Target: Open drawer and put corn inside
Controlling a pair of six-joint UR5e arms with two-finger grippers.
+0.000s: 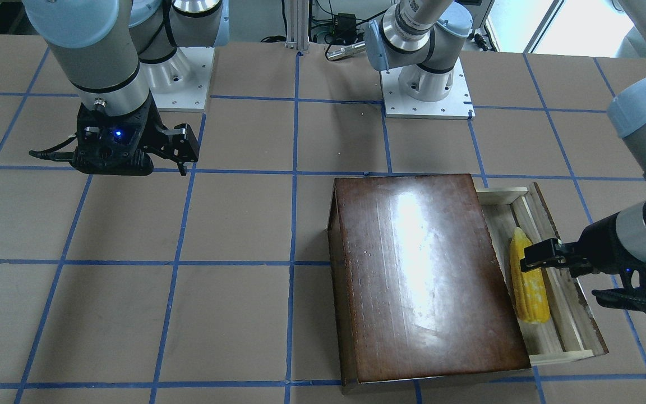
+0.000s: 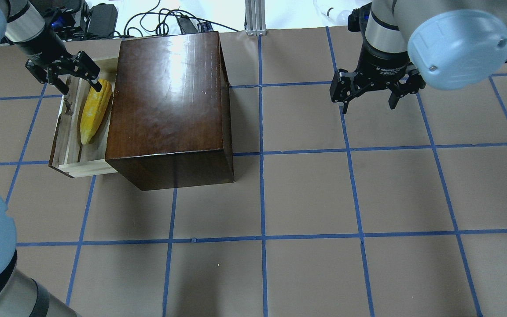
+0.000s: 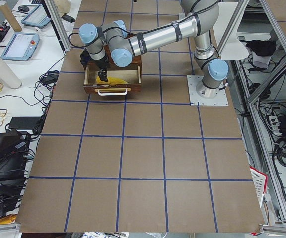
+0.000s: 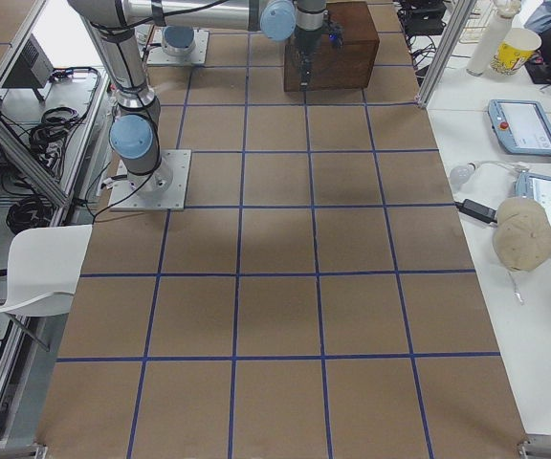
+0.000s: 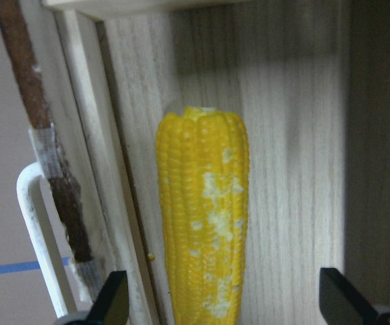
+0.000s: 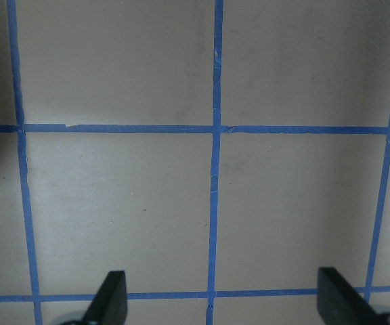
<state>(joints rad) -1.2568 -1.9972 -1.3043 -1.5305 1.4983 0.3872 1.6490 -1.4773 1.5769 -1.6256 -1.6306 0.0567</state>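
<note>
The drawer point(image 1: 567, 314) stands pulled out of the glossy dark-brown box point(image 1: 424, 275); its whitish handle point(image 5: 39, 237) shows in the left wrist view. The yellow corn point(image 1: 529, 280) lies lengthwise on the drawer's pale wood floor point(image 5: 296, 169), next to the box. It also shows in the overhead view point(image 2: 93, 112) and the left wrist view point(image 5: 205, 217). My left gripper point(image 2: 74, 81) is open well above the corn, a finger on each side, not holding it. My right gripper point(image 2: 368, 103) is open and empty above bare table, far from the box.
The brown table carries a grid of blue tape lines. The arms' white base plates point(image 1: 427, 90) point(image 1: 180, 84) sit at the robot's edge. Cables point(image 2: 170, 20) lie beyond the table's far edge behind the box.
</note>
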